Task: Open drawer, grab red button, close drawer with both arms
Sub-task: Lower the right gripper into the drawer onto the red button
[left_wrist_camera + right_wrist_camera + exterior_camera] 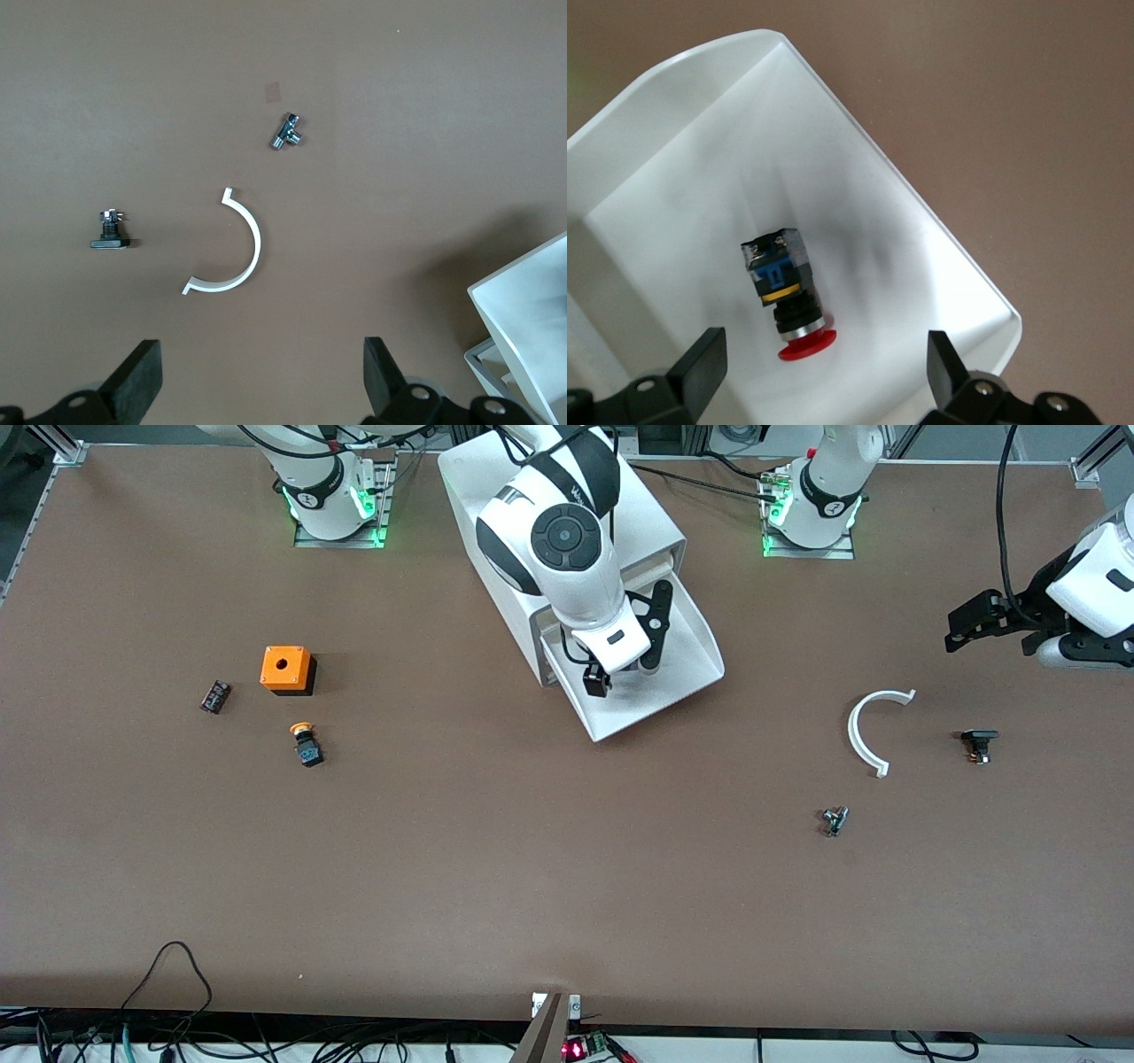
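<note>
The right end effector (819, 372) hangs wide open over the button (786, 292) lying in the pulled-out drawer (682, 669); the left end effector (261, 376), apparently waiting, is wide too.

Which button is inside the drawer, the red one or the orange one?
The red-capped button lies in the open drawer, right under the right claw. The orange-capped button lies out on the table, by the orange box.
</note>
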Controlling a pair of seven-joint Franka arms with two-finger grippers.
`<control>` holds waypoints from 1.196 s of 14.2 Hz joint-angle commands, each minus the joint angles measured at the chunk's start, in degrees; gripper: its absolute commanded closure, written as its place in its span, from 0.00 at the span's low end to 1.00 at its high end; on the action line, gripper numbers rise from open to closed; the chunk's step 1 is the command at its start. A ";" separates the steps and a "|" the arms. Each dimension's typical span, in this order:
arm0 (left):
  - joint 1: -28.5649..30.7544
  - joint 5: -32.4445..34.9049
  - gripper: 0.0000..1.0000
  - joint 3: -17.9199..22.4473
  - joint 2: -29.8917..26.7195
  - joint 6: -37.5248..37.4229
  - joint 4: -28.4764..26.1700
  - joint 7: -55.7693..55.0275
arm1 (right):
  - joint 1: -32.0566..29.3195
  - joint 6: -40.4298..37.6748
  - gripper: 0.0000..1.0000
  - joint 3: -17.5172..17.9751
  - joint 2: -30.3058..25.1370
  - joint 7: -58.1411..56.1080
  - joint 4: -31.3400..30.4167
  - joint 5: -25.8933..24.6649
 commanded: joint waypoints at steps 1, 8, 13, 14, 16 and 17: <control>-0.62 2.01 0.00 0.10 0.70 -0.29 1.55 -0.63 | 0.96 2.27 0.00 -0.05 2.97 -2.01 2.51 -0.35; -0.62 2.01 0.00 0.10 0.70 -0.29 1.55 -0.63 | 3.25 1.84 0.00 -0.40 3.24 -9.84 2.42 -1.84; -0.53 2.01 0.00 0.10 0.70 -0.29 1.55 -0.63 | 4.75 0.35 0.00 -0.40 4.12 -9.93 2.07 -4.66; -0.62 2.01 0.00 0.10 0.70 -0.29 1.55 -0.63 | 4.84 0.35 0.00 -0.40 4.21 -9.93 2.07 -4.66; -0.62 2.01 0.00 0.10 0.70 -0.29 1.55 -0.63 | 5.10 0.35 0.00 -0.40 4.82 -9.84 1.98 -4.66; -0.53 2.01 0.00 0.10 0.70 -0.29 1.55 -0.63 | 5.19 0.35 0.00 -0.40 5.17 -9.84 1.98 -4.75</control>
